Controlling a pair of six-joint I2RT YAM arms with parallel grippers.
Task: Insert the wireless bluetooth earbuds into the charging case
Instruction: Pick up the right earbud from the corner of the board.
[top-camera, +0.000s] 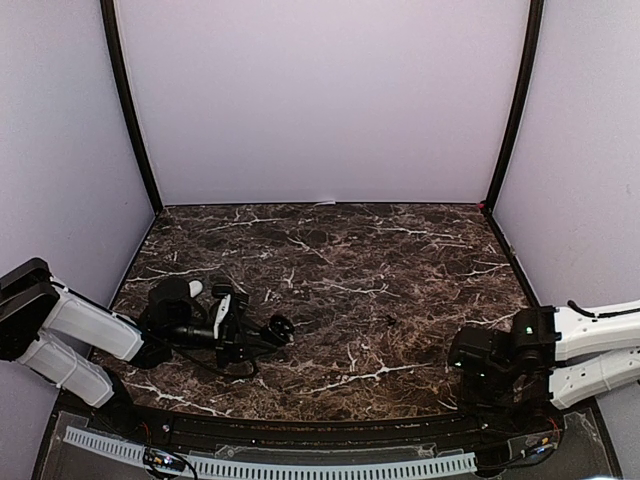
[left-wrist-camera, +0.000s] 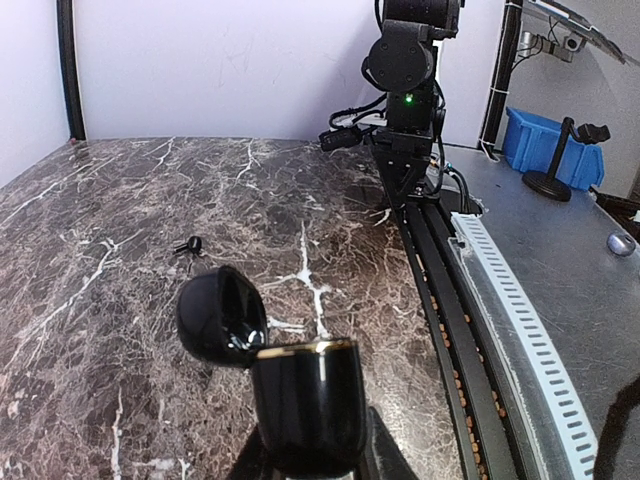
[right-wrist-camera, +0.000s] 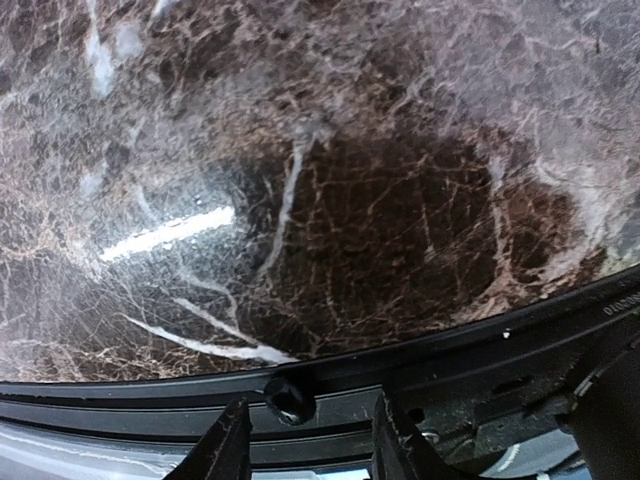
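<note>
Clenched in my left claw (left-wrist-camera: 305, 462), the black case (left-wrist-camera: 305, 400) is standing lid-open. One black earbud (left-wrist-camera: 187, 245) is lying on the table (left-wrist-camera: 100, 330) at its two o'clock: tiny, light, slippery, so I'm planning a pinch across its stem. My right claw (right-wrist-camera: 312, 420) is hanging released, empty.

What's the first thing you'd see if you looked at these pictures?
A shiny black charging case with its lid flipped open, pinched in the left gripper at the table's near left. Then one tiny black earbud, lying alone on the dark marble table off to the case's right.
</note>
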